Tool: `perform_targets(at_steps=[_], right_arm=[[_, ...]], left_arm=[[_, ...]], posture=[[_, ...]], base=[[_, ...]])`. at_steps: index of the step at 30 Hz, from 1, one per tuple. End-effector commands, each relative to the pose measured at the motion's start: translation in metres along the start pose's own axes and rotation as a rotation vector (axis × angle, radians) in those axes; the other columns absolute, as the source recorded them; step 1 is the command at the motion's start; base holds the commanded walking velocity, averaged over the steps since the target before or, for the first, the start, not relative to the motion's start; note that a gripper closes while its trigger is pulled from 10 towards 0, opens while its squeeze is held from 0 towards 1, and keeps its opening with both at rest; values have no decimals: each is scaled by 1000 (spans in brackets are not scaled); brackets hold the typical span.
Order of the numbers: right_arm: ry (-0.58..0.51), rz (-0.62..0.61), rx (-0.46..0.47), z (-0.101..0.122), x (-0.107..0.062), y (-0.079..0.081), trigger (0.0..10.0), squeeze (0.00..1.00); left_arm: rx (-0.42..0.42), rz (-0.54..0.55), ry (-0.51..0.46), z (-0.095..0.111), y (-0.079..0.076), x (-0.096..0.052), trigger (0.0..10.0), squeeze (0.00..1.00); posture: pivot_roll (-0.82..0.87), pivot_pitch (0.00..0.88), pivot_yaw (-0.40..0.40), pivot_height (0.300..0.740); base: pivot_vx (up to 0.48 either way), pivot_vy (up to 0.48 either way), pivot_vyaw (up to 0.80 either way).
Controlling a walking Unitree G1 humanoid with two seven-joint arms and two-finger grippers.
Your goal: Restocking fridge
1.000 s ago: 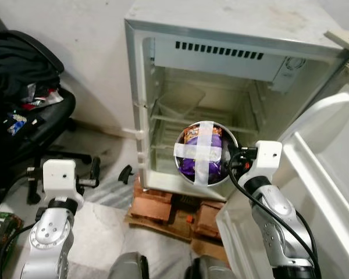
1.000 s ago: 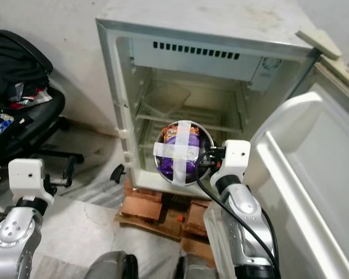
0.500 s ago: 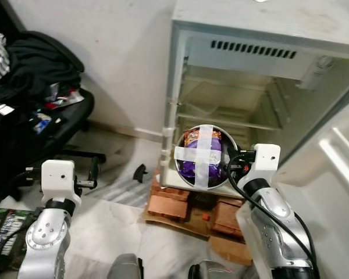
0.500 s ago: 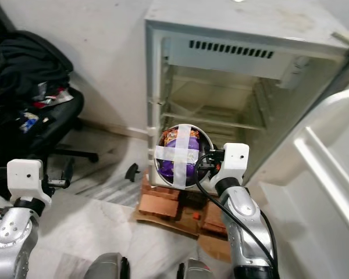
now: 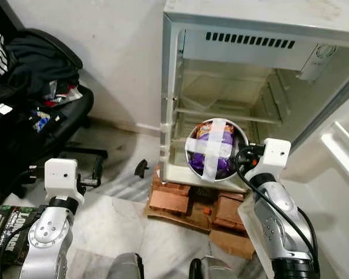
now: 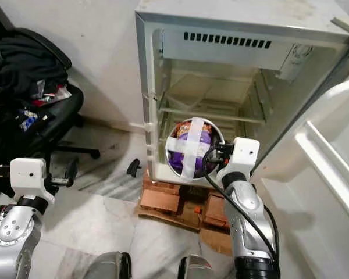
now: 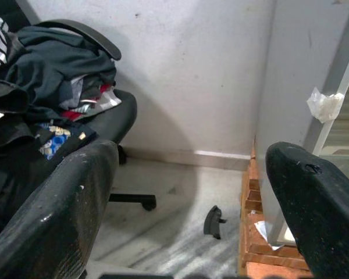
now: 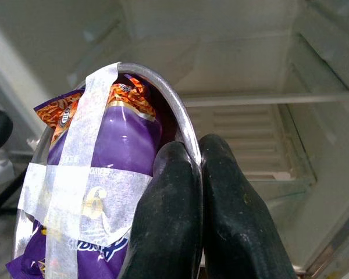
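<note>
One bowl (image 5: 216, 150) with taped purple snack packet, held up at open fridge (image 5: 250, 87) mouth | right gripper (image 8: 193, 174) pinching its rim | left gripper (image 7: 186, 192) low, fingers spread, holding nothing

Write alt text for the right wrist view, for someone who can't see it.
Two black fingers pinch the rim of a metal bowl holding a purple snack bag under crossed white tape, with the open fridge's pale shelves behind it.

- The fridge (image 5: 250, 75) stands open, its lower shelf (image 5: 227, 110) bare behind the bowl (image 5: 216, 150).
- The door (image 5: 337, 168) bounds the right side.
- An office chair (image 5: 41, 110) crowds the left.
</note>
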State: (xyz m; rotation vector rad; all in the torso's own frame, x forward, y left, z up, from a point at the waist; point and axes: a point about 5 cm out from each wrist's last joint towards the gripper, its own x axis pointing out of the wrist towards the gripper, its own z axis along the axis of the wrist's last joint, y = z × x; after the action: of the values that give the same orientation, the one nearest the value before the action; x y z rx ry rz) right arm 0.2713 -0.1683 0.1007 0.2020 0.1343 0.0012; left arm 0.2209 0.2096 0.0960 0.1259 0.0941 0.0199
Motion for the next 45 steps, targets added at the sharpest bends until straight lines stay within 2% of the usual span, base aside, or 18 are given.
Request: perform_targets(at_steps=[1,13,23,30,39,45], right_arm=[[-1,-19,17,1,-1,-3,10000,0],[18,-41,21,-6,-9,-7,10000,0],[21,-43,20,-8,-9,-8,10000,0],[18,-45,19,-7,-7,-8,10000,0],[17,-44,24,-7,-5,-6,10000,0],[7,-40,24,-4,1,-4,10000,0]], left_arm=[[-5,2,4,-2,2,0,10000,0],[-9,-11,8,-4,0,0,10000,0],[-8,-10,12,-5,-1,0,10000,0],[2,-12,13,-6,-2,0,10000,0],[2,-30,-2,-4,-2,1,10000,0],[6,-37,-8,-4,-3,3,10000,0]], posture=[[51,96,-37,740],[42,96,-31,740],[43,95,-32,740],[44,94,-33,740],[42,95,-33,740],[44,95,-34,740]], base=[[240,0,-413],[245,198,-591],[0,301,-249],[0,0,0],[0,0,-450],[140,0,0]])
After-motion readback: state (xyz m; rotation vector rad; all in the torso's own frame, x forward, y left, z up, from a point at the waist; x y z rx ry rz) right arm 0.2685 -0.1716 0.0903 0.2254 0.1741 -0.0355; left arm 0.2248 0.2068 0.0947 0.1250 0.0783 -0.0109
